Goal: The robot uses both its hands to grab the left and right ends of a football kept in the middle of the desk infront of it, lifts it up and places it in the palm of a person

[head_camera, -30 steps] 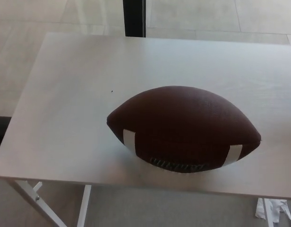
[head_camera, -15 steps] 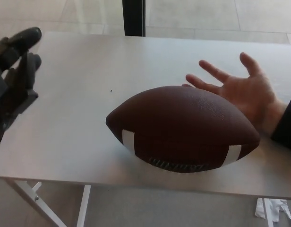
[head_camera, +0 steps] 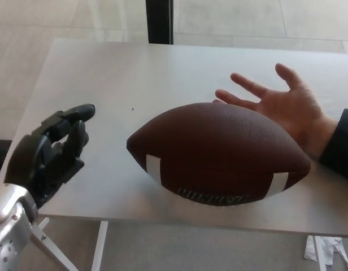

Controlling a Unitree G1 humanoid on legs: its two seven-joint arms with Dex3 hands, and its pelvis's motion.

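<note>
Brown pebbled leather covers the oval football (head_camera: pixel 219 152), which lies on its side in the middle of the pale grey-white desk (head_camera: pixel 106 73), its long axis running left to right and its pointed ends aimed toward each side of the picture. Two white stripes band the ball near its ends, and a row of laces shows along its lower front. The robot's black left hand (head_camera: pixel 49 155) comes in from the lower left on a silver forearm (head_camera: pixel 7 226); it holds nothing, its thick fingers (head_camera: pixel 69 119) curled loosely but apart, and it hovers over the desk's left part near the ball's left tip without touching it. The robot's right hand does not show anywhere in the head view. A person's bare hand (head_camera: pixel 284 107) reaches in from the right edge out of a dark sleeve (head_camera: pixel 340 144), palm up and fingers spread, lying just behind the ball's upper right side; whether it touches the ball cannot be told. Beyond the desk's far edge stand a black vertical post (head_camera: pixel 160 20) and light floor tiles (head_camera: pixel 38 17), and white desk legs (head_camera: pixel 98 248) show under the near edge.
</note>
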